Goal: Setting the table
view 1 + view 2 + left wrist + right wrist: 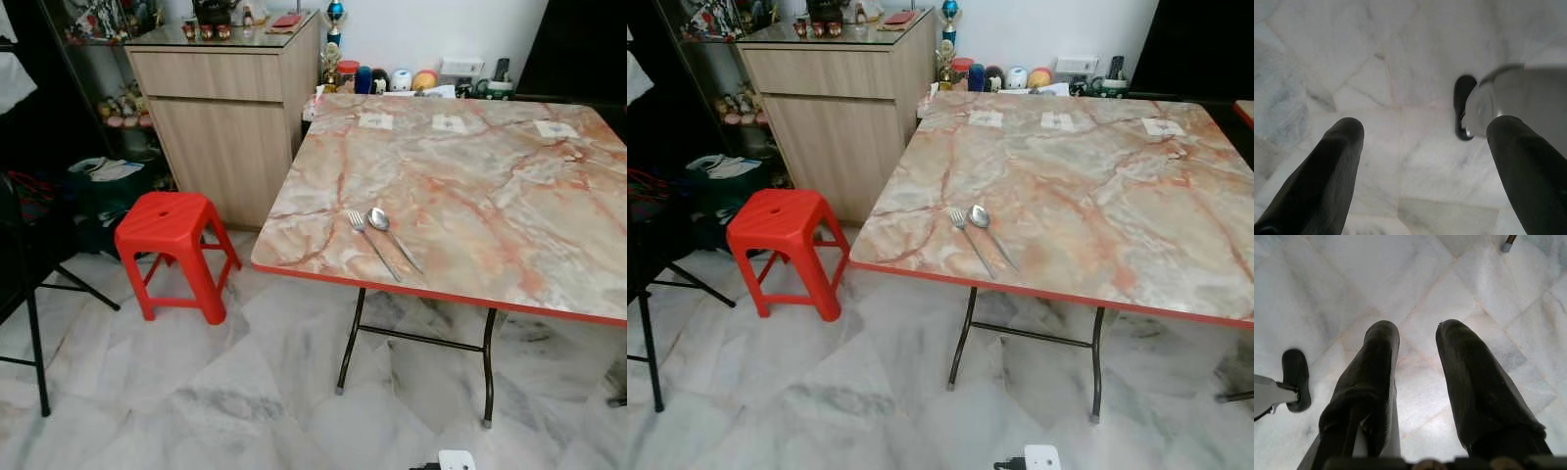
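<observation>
Two hands are hung idle over the marble floor [1400,58], both released and grasping nothing: the left hand [1422,142] with its fingers spread wide, the right hand [1418,352] with a narrower gap between its fingers. Beyond them stands the counter [470,176], a marbled top with a red edge on folding legs. A fork [370,241] and a spoon [390,233] are laid side by side near the counter's front edge, toward its left corner. Three small white tags are seen along the counter's far side. A red stool [174,251] is set to the left of the counter, with a wooden cabinet [227,117] behind it.

The step in hand is judged to be the approach, or a fetch of further items, with cutlery already placed. A walk to the counter is called for next, with either hand raised clear of its edge.

The robot's feet are shown by the wrist views; the counter and cutlery are given by the head views.
</observation>
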You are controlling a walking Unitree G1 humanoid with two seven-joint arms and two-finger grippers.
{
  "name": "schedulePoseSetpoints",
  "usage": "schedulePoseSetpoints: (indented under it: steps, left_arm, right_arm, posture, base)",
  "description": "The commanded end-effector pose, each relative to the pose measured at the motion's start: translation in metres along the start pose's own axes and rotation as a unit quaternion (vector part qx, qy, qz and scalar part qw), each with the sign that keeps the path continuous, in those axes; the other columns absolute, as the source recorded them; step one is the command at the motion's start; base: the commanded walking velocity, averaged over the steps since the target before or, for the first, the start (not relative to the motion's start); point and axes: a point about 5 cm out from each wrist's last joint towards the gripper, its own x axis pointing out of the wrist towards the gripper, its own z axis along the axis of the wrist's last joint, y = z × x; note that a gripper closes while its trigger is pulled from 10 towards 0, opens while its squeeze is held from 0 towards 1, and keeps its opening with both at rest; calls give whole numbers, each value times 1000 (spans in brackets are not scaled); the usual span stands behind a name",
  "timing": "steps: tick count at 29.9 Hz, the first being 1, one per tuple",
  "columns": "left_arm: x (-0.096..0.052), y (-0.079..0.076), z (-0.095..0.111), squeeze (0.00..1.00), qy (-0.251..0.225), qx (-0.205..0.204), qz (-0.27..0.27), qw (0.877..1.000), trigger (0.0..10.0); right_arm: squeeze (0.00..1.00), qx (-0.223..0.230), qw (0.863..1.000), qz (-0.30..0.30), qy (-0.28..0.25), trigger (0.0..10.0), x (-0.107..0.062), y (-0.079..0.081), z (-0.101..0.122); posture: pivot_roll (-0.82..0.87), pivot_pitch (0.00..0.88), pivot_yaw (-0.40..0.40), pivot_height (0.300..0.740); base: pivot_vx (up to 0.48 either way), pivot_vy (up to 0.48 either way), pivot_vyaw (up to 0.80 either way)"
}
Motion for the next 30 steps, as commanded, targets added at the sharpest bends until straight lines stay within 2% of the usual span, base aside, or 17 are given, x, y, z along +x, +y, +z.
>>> schedulePoseSetpoints:
  steps: [1,8,16,18,24,30]
  left_arm:
    - [-1,3,-7,0,18,2,0,1000,10000]
    - [-1,4,-6,0,18,5,-1,1000,10000]
    - [1,-6,1,0,3,2,-15,1000,10000]
    - [1,-8,3,0,1,6,-17,1000,10000]
    - [3,-24,13,0,-20,6,-27,999,10000]
    - [6,-51,31,0,-44,7,-39,998,10000]
  right_arm:
    - [0,9,1000,9,-7,10000,0,5,1]
    - [0,12,1000,10,-8,10000,0,6,2]
    - [0,3,1000,12,-12,10000,0,6,2]
    - [0,1,1000,14,-13,10000,0,7,3]
    - [0,3,1000,14,-12,10000,0,7,2]
    - [0,2,1000,15,-10,10000,0,7,1]
  posture:
    - [47,67,-7,740]
    - [49,73,-6,740]
    - [50,76,-6,740]
    - [51,79,-7,740]
    - [53,81,-9,740]
    - [54,81,-9,740]
  base:
    - [0,0,0]
    - [0,0,0]
    - [0,0,0]
    - [0,0,672]
    - [0,0,800]
    - [255,0,800]
